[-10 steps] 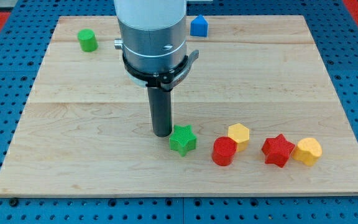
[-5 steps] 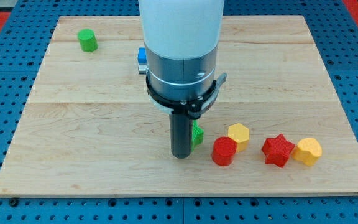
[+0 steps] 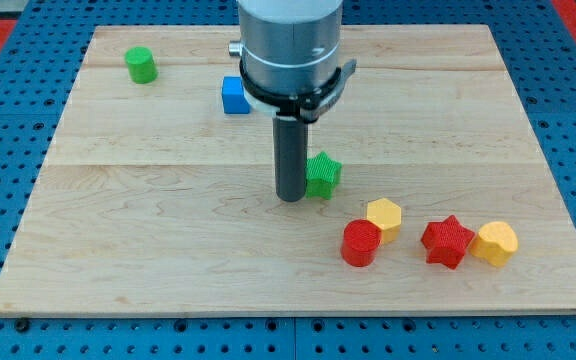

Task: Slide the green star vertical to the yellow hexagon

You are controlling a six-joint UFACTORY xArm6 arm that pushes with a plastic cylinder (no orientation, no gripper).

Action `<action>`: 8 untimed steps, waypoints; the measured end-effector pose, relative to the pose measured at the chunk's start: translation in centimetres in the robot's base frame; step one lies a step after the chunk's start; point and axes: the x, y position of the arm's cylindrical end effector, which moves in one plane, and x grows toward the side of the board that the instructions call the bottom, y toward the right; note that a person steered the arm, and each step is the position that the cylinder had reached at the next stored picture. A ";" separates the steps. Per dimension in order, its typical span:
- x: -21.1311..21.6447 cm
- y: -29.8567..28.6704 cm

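No readable writing anywhere. My tip (image 3: 291, 197) touches the green star's (image 3: 323, 174) left side – ribbed star, partly hidden. Yellow hexagon (image 3: 384, 216) sits near, lower right – rod only, nothing gripped.

You will find no text, label, brand, number or sign to read anywhere in this view: the pale wooden board (image 3: 118, 200), the blue perforated table (image 3: 8, 200) under it, the small coloured plastic blocks and the grey-and-white arm housing (image 3: 290, 40) all carry plain, unmarked surfaces.
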 end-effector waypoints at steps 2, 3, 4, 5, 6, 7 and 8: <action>-0.6 1.6; -2.3 4.8; -3.6 6.3; -3.4 5.0; -3.5 -0.3; -3.9 0.0; -7.0 0.1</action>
